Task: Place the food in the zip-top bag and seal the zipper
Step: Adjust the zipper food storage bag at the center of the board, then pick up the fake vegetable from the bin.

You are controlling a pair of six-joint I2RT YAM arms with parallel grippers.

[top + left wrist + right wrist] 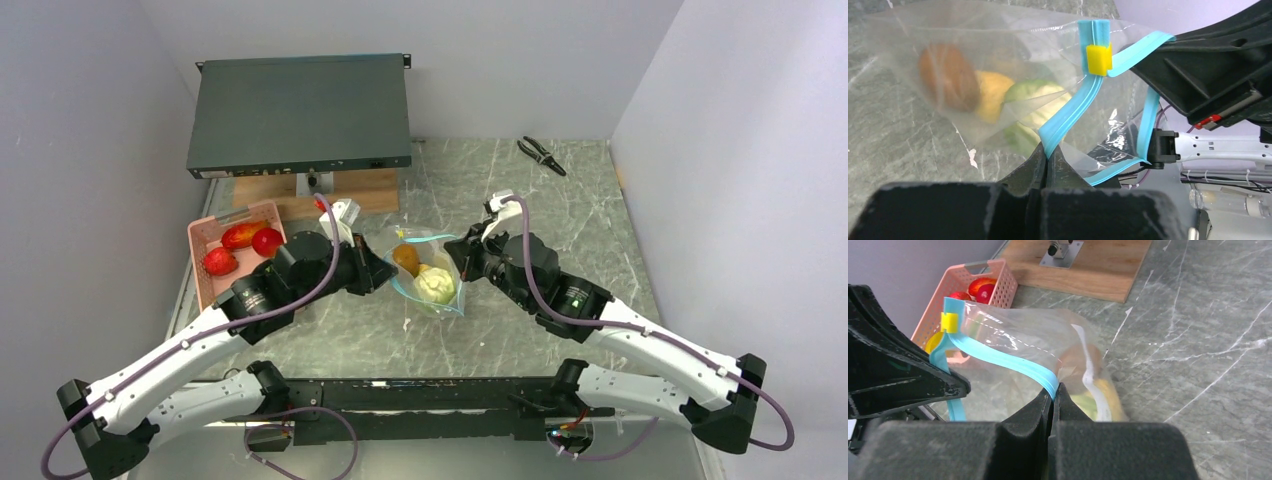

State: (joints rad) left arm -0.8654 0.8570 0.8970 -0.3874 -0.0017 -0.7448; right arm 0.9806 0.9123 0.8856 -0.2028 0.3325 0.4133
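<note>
Marbled tabletop [590,190]; left end effector [1048,156] and right end effector [1054,390] each clamped on the zipper [1077,107], best held taut so the yellow slider [1098,58] runs cleanly.

Grey marbled table [600,220] carries pink basket [210,288], wooden board [365,188], pliers [541,155]; zip-top bag [428,272] centrally.

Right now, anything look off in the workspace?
Yes. Red food sits in the pink basket, not bagged, while the left gripper and right gripper both pinch the zipper. The zipper is folded sharply at its yellow slider.
</note>
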